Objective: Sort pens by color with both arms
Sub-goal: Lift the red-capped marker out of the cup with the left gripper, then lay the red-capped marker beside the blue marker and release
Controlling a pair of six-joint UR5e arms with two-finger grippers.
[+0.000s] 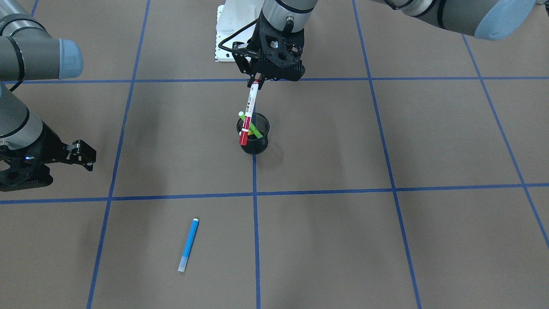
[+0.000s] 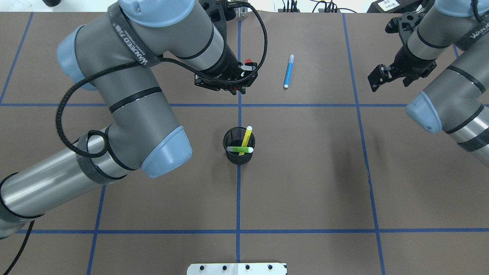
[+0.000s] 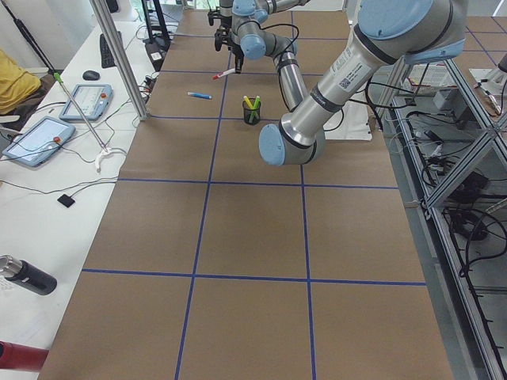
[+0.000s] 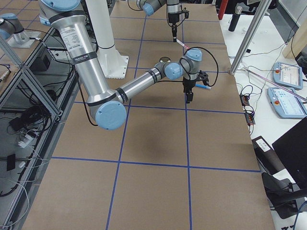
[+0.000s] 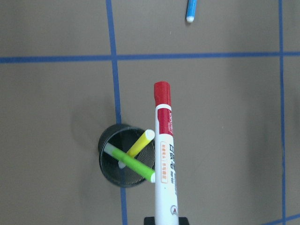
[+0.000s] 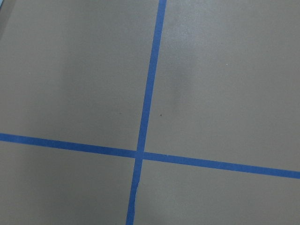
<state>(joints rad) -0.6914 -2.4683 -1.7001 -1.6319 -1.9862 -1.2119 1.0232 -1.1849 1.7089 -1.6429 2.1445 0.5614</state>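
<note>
Yellow pen [image 2: 246, 134] and lime green pen [image 2: 240, 149] lean crossed inside the black mesh cup [image 2: 237, 160], nearest the robot's base. Raised in the air by the cup, the left gripper [image 1: 257, 80] has its jaws clamped on one end of the red-capped pen [image 1: 248, 109], which tilts cap-down. Farther out, the blue pen [image 1: 188, 244] lies flat on the table [image 1: 386, 240]. Well aside, the right gripper [image 1: 85, 155] hovers empty, jaws apparently parted.

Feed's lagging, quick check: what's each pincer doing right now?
Left pincer: closed on the red pen.
Right pincer: open, empty.
</note>
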